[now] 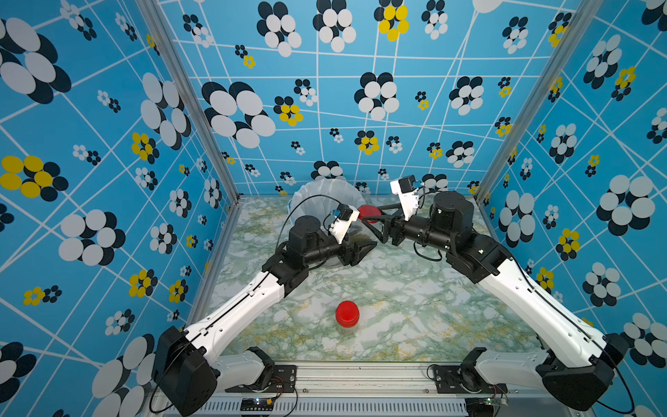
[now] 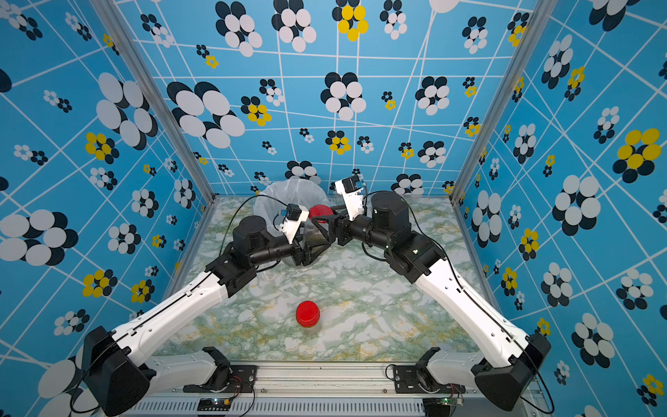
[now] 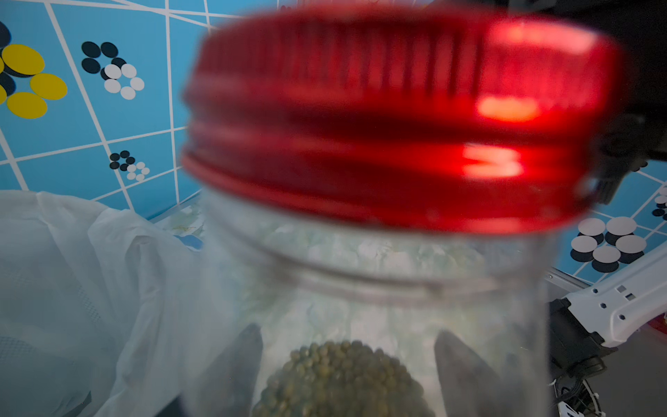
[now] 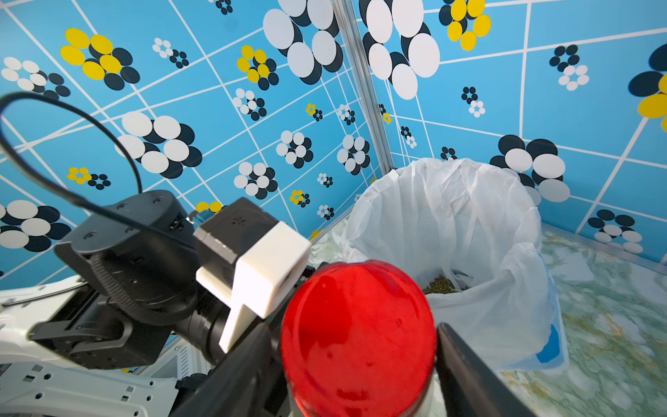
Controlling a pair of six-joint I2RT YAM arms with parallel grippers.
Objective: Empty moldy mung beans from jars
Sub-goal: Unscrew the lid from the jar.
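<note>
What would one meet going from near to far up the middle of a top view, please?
Standing clear jar with red round lid → left gripper → held clear jar with red lid → bin lined with white plastic bag.

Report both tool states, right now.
Left tool: closed on the clear jar.
Right tool: closed on that jar's red lid.

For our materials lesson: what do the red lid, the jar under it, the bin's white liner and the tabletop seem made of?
The lid: probably painted metal, glossy, with bright highlights and pressed thread ridges.
The jar: clear glass or plastic, I cannot tell which; the beans show through.
The liner: thin translucent plastic film, matte, crumpled.
The tabletop: smooth green-veined marble look, possibly printed.
</note>
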